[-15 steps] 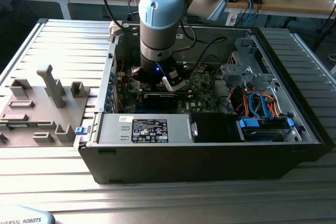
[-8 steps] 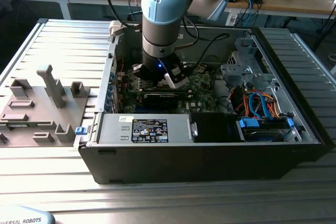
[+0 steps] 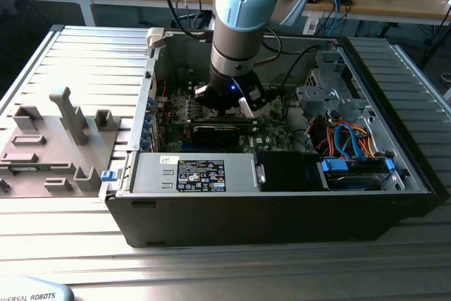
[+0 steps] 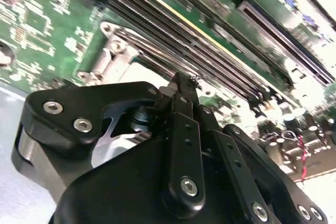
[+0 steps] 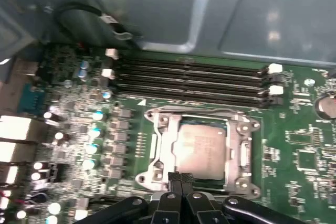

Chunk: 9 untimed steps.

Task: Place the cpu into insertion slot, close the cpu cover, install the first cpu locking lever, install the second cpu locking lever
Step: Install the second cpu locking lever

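Note:
In the first wrist view the cpu (image 5: pixel 202 148) lies flat, its silvery-grey top showing through the cut-out of the cpu cover (image 5: pixel 243 153). The cover lies down flat around it. The insertion slot is hidden beneath the two. A thin metal lever (image 5: pixel 194 110) runs along the cover's edge nearest the memory slots. My gripper (image 5: pixel 179 180) is shut, its black fingertips pressed together with nothing seen between them, right at the cover's edge. The second wrist view shows the gripper (image 4: pixel 184 83) low over the green board, beside a silvery corner of the cover (image 4: pixel 111 51). In the exterior view the gripper (image 3: pixel 231 106) reaches down into the open computer case.
Long black memory slots (image 5: pixel 189 80) run beside the socket, with capacitors (image 5: pixel 94 132) on another side. The case wall (image 5: pixel 210 9) rises behind. In the exterior view a power supply (image 3: pixel 197 174), a drive cage (image 3: pixel 328 93) and cables (image 3: pixel 349 139) crowd the case; a grey fixture tray (image 3: pixel 56 139) lies at the exterior view's left.

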Motion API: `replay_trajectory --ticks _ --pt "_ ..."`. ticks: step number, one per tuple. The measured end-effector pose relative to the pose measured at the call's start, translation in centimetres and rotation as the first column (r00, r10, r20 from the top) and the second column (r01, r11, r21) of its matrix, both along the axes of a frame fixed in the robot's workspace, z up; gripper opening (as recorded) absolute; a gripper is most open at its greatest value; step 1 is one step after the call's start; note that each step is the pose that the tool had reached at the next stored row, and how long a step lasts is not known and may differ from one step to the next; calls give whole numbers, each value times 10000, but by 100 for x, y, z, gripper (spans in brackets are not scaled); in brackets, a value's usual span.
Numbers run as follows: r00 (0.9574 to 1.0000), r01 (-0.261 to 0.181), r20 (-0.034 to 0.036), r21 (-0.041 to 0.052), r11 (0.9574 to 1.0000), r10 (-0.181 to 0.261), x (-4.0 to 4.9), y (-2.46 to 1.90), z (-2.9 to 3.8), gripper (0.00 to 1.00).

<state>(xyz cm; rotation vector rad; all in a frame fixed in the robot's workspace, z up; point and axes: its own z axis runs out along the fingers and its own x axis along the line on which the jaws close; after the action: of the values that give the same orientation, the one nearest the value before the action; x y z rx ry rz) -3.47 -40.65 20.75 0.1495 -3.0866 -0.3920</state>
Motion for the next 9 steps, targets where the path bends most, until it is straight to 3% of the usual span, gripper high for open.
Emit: replay_trajectory --ticks 4,7,9 --pt "10000 0 -17 -301 9995 0 84 88 0 11" --pt "10000 1 -27 -513 9987 -2 125 202 0 11" --pt "10000 0 -27 -687 9976 -2 134 308 0 11"
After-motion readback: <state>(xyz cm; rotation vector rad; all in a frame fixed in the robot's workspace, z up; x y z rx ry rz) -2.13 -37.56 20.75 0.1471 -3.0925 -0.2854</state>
